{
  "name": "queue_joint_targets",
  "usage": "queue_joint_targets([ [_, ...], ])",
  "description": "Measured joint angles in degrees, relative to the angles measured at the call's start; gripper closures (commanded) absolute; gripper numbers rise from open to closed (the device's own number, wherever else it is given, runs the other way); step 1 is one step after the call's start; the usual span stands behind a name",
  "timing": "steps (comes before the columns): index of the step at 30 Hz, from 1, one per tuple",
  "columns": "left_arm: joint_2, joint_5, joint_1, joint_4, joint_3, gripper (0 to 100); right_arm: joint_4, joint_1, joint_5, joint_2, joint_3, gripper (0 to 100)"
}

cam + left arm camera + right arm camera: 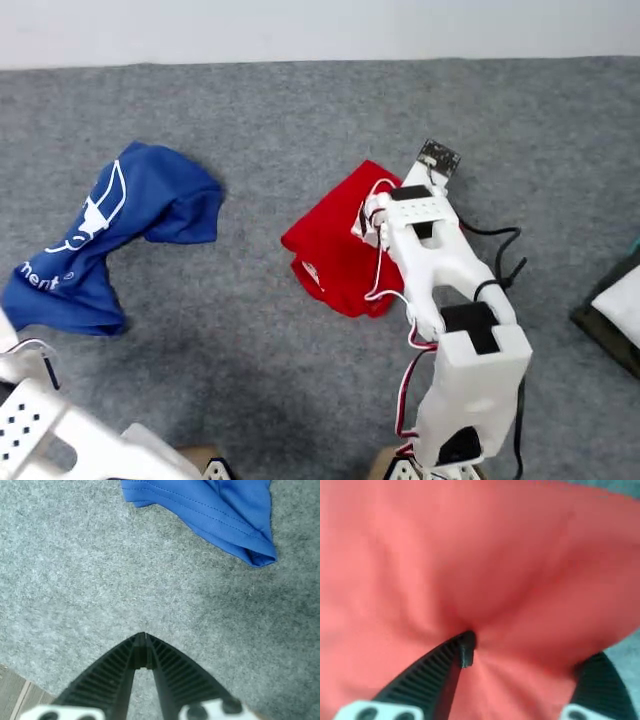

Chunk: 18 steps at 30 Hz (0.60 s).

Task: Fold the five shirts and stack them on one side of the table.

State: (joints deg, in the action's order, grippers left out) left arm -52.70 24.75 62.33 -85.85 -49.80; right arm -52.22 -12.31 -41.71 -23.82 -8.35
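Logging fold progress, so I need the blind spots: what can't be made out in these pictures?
High view: the frame's right edge cuts off a dark item; what it is is unclear.
High view: the right arm covers part of the red shirt, hiding how it lies.
Right wrist view: red folds hide one fingertip of the open right tool.
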Motion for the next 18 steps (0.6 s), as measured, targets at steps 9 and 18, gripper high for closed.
queue_joint_targets([
  [9, 0.0, 0.0, 0.0, 1.49, -1.32, 100, -6.42, 1.05, 3.6, -4.22, 7.56, 98.9],
  [18, 0.0, 0.0, 0.0, 1.85, -1.32, 100, -10.37, 2.64, 6.51, -0.09, 8.44, 98.9],
])
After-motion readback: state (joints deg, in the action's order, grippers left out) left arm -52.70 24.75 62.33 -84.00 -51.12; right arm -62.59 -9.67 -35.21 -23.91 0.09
